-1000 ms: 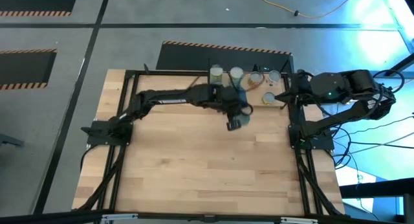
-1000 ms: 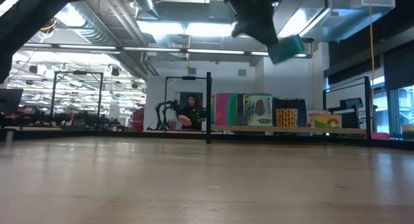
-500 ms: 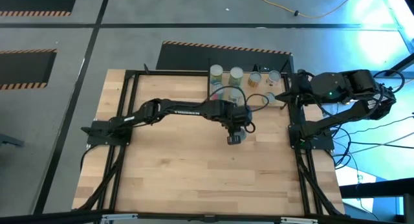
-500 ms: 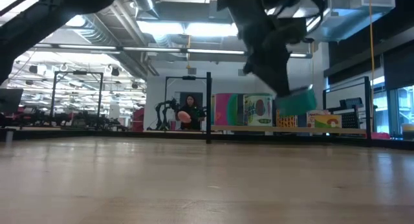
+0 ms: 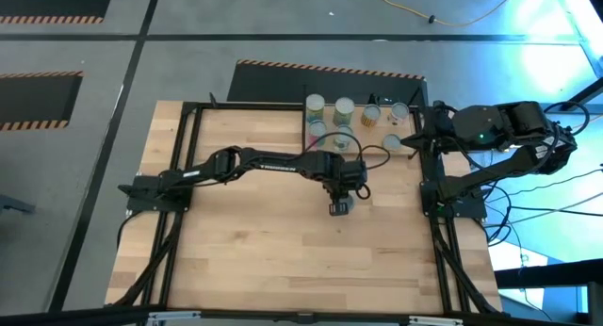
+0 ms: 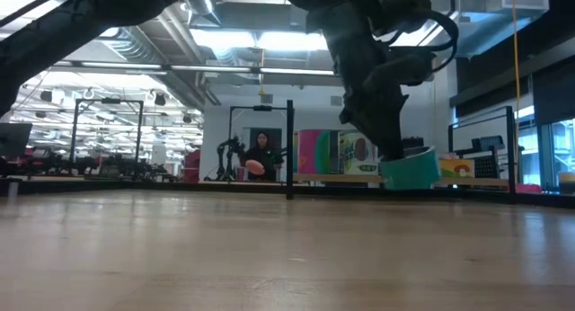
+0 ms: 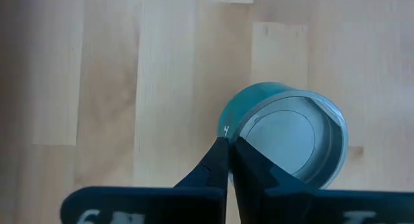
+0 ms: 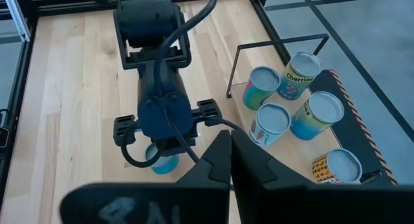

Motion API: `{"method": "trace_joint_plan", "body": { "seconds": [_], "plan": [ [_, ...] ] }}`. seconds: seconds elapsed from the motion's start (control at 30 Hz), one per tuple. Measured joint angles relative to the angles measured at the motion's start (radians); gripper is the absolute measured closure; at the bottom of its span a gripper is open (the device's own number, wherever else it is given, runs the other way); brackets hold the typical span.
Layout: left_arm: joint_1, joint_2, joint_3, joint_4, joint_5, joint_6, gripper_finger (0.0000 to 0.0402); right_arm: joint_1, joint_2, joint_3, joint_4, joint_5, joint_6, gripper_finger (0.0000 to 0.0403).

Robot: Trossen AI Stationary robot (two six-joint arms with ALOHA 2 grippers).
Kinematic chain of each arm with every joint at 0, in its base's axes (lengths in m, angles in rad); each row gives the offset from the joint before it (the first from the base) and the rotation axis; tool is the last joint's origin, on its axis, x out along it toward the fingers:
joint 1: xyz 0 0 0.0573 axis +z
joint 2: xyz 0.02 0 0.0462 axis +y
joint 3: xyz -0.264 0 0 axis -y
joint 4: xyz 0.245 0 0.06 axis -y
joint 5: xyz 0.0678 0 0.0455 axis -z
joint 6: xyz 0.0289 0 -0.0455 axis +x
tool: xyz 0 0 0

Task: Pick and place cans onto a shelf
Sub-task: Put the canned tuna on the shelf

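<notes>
My left gripper reaches out over the middle of the table and is shut on a teal can with a silver-grey top. The can is low over the wooden tabletop; I cannot tell whether it touches it. Several other cans stand upright on the light wood shelf at the table's far edge; they also show in the right wrist view. My right gripper is shut and empty, at the table's far right by the shelf. My left gripper pinches the teal can's top rim between its two fingers, at one side of the round top. The fingers come from above, pointing down. The can hangs below them, nearly upright, its top slightly tilted.
A thin black wire frame stands at the shelf's left end. Black rails run along the table's left, right and far edges. The left arm lies across the table's middle. A person stands far off in the room.
My left gripper has gone from beside the shelf toward the table's near edge and down, still shut on the teal can. The can hung high and tilted; now it is low over the table and nearly upright.
</notes>
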Motion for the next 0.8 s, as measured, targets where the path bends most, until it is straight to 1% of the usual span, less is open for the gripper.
{"method": "trace_joint_plan", "body": {
  "seconds": [0.2, 0.8],
  "plan": [
    [0.001, 0.0, 0.0, 0.003, 0.016, 0.0, 0.0385, 0.0, 0.0, 0.0, 0.0, 0.0, 0.0, 0.0396],
    [0.002, 0.002, 0.0, 0.026, -0.005, -0.026, 0.0379, 0.0, 0.0, 0.0, 0.0, -0.001, -0.025, 0.0396]
  ]
}}
